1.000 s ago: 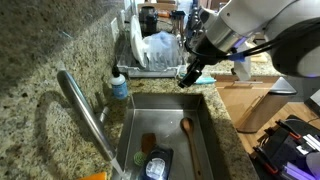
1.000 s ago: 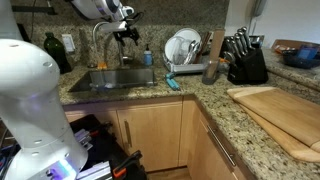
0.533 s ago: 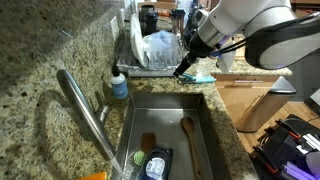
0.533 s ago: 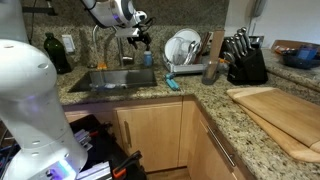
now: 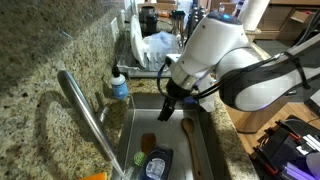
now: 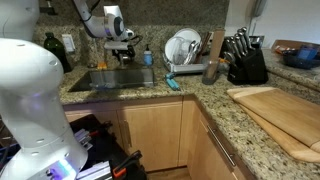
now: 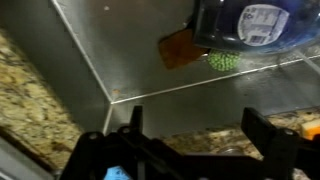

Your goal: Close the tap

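Note:
The tap [image 5: 84, 112] is a long brushed-steel spout that slants over the left side of the sink [image 5: 205, 112]. It also shows behind the arm in an exterior view [image 6: 98, 48]. My gripper [image 5: 169, 109] hangs over the back of the sink, to the right of the tap and apart from it. It shows near the tap in an exterior view [image 6: 122, 48]. In the wrist view the gripper [image 7: 200, 135] is open and empty, with the jaws wide apart over the granite rim and the sink floor [image 7: 130, 50]. I cannot make out the tap in the wrist view.
A blue soap bottle [image 5: 119, 84] stands on the counter behind the tap. A wooden spoon [image 5: 187, 132], a brown sponge [image 7: 180, 47], a green object [image 7: 223, 61] and a dark container [image 5: 155, 165] lie in the sink. A dish rack [image 5: 150, 50] stands behind the sink.
The arm has swung from over the dish rack down and left, over the back of the sink and closer to the tap. The jaws stay open.

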{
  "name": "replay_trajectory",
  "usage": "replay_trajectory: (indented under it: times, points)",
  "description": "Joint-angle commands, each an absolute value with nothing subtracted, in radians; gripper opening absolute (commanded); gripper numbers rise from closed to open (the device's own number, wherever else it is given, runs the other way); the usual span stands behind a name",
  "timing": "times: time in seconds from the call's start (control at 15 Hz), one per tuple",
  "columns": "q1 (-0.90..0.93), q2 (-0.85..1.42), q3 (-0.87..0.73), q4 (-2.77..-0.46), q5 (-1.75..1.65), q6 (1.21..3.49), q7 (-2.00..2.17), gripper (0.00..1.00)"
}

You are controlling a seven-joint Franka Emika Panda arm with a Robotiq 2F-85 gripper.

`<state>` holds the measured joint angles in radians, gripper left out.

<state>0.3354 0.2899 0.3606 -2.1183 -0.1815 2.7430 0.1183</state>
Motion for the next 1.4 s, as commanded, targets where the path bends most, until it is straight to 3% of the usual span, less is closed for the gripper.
replay_trajectory:
  times: [0.0,0.27,0.6,1.0,1.2,1.27,1.33]
  points:
    - [0.381,0.477,0.358,-1.931,-0.15,2.766,0.006,1.0]
    - [0.408,0.614,0.32,-1.804,-0.153,2.847,-0.022,1.0]
    - [0.408,0.61,0.315,-1.808,-0.138,2.853,-0.019,1.0]
    - [0.609,0.725,0.107,-1.723,-0.201,3.267,0.076,1.0]
    - [0.808,0.777,-0.128,-1.657,-0.134,3.354,0.101,1.0]
    - [0.704,0.731,-0.002,-1.723,-0.169,3.319,0.083,1.0]
    - [0.74,0.743,-0.041,-1.709,-0.161,3.326,0.093,1.0]
